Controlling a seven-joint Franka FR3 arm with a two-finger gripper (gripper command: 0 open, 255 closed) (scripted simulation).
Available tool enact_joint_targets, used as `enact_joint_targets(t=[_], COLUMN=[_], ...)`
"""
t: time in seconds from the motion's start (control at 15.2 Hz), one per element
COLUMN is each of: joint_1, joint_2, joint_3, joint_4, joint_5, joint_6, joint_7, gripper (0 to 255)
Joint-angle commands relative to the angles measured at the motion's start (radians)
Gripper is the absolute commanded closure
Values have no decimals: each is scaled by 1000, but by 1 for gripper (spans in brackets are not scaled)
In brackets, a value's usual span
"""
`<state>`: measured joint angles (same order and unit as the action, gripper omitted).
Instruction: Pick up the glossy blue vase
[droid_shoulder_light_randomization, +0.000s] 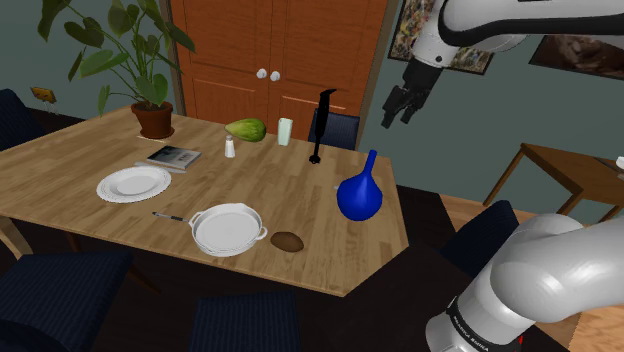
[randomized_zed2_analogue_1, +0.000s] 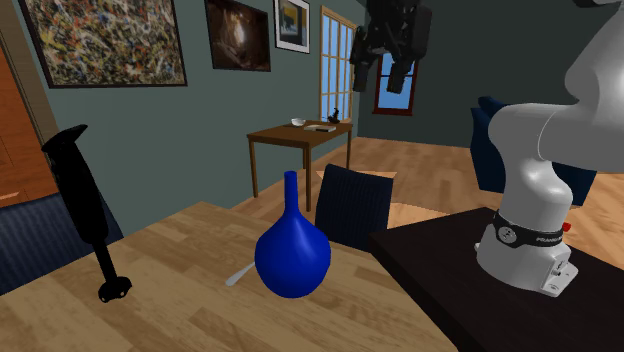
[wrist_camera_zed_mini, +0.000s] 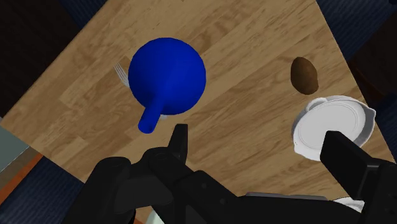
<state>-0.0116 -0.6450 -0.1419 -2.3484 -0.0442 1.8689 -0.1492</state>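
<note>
Gripper (droid_shoulder_light_randomization: 402, 108) hangs high in the air, fingers spread wide, nothing between them. It is well apart from the vase (droid_shoulder_light_randomization: 361, 193) and sits up and to the shoulder view's right of it. The wrist view looks down on the vase from above.

Vase: blue, glossy, round body, thin neck. It stands upright on the wooden table (droid_shoulder_light_randomization: 60, 170), close to the edge at the shoulder view's right.

Near it, none touching:
- black blender (droid_shoulder_light_randomization: 320, 125), upright, behind the vase
- brown oval lump (droid_shoulder_light_randomization: 287, 241) and white two-handled dish (droid_shoulder_light_randomization: 228, 229), to the shoulder view's left

Farther off are a plate (droid_shoulder_light_randomization: 133, 184), book (droid_shoulder_light_randomization: 174, 157), shaker (droid_shoulder_light_randomization: 229, 147), green fruit (droid_shoulder_light_randomization: 246, 130), pale cup (droid_shoulder_light_randomization: 285, 131) and potted plant (droid_shoulder_light_randomization: 140, 60).
</note>
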Motion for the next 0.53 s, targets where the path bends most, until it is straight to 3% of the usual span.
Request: enact_joint_targets(t=[0.0, 0.46], joint_1=[-1, 7], joint_2=[47, 250], joint_3=[-32, -139], joint_4=[-15, -3], joint_5=[-9, -5], joint_6=[61, 244], joint_7=[-46, -207], gripper=[0, 0])
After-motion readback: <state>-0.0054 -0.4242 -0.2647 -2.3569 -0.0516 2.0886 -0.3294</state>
